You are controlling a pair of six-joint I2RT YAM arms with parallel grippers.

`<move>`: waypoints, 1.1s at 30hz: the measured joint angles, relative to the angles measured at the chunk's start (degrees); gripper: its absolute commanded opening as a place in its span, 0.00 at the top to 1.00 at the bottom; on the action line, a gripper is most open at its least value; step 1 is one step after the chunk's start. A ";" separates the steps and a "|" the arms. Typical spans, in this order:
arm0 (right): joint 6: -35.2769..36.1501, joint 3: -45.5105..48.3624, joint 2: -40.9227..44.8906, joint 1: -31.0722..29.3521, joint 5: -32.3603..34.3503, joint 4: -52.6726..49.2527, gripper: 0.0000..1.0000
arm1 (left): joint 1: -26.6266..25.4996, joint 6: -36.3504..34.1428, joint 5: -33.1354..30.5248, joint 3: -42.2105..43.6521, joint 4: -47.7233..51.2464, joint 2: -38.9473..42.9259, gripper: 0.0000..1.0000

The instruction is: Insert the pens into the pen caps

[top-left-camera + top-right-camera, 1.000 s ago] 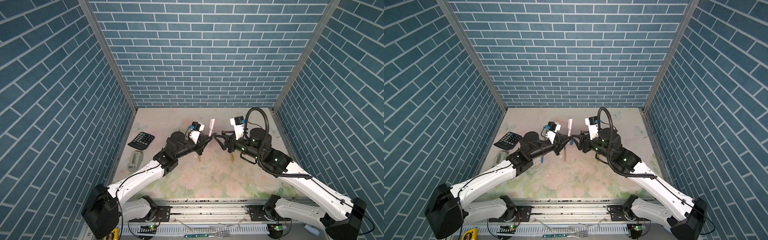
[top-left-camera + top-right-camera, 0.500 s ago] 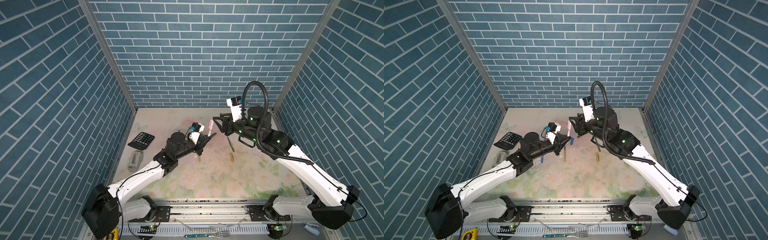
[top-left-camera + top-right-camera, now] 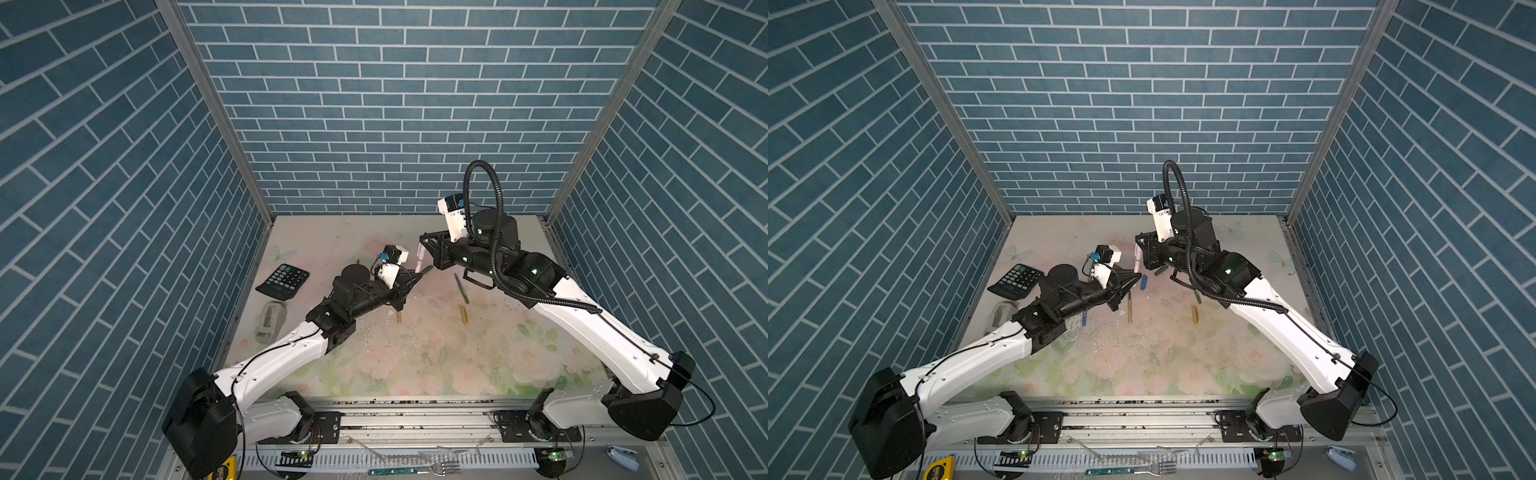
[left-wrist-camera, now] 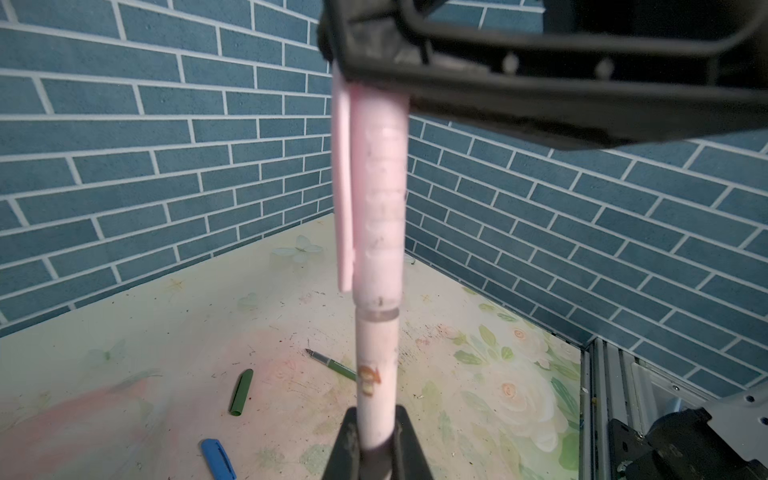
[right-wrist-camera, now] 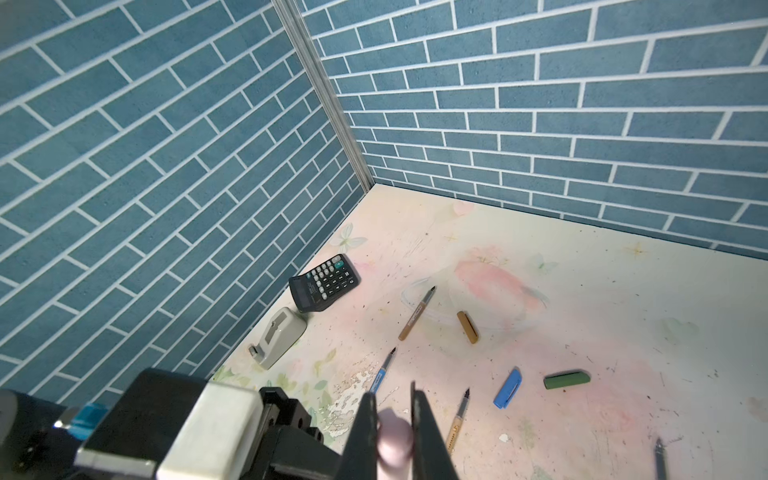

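Left gripper [image 4: 376,432] is clamped on the pink pen [image 4: 377,361], held up over the middle of the table [image 3: 415,361], toward the far side. Right gripper [image 5: 392,415] is pinched onto the pink cap [image 4: 380,199] sitting over the pen's top end.

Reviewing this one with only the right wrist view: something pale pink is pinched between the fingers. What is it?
Observer: It's the pink cap. The left wrist view shows its clip, and it is sleeved over one end of the pink pen.
Operator: Who holds the pen?
Observer: The left gripper, shut on the barrel's other end.
Operator: And the dark tip at my frame's edge?
Observer: In a top view that's the green pen, lying uncapped on the table.
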State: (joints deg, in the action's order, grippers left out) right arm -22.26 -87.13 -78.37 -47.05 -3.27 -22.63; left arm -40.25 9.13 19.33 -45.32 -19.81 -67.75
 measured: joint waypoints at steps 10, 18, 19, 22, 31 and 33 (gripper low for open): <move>-3.08 6.27 1.90 0.26 -1.36 6.03 1.00 | -0.09 0.48 -1.11 -0.61 3.74 0.35 1.00; -3.96 9.99 5.62 0.59 -1.14 13.90 1.00 | -0.55 0.98 -0.83 -6.64 7.48 0.35 1.00; -4.00 10.29 5.84 0.61 -1.07 14.78 1.00 | -0.57 1.03 -0.79 -7.37 8.00 0.33 1.00; -4.35 12.02 6.49 0.61 -0.87 17.68 1.00 | -0.57 1.16 -0.66 -9.11 9.86 0.22 1.00; -4.92 17.07 6.97 0.76 1.09 23.74 0.97 | -0.57 0.74 -1.25 -12.92 16.44 -2.03 1.00; -4.94 17.18 6.99 0.83 1.40 23.82 0.94 | -0.57 0.66 -1.14 -13.18 16.65 -2.38 1.00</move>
State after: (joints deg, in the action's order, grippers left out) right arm -27.20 -69.95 -71.37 -46.22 -1.87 1.19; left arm -40.82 9.78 18.20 -58.50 -3.16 -70.13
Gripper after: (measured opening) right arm 0.121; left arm 0.131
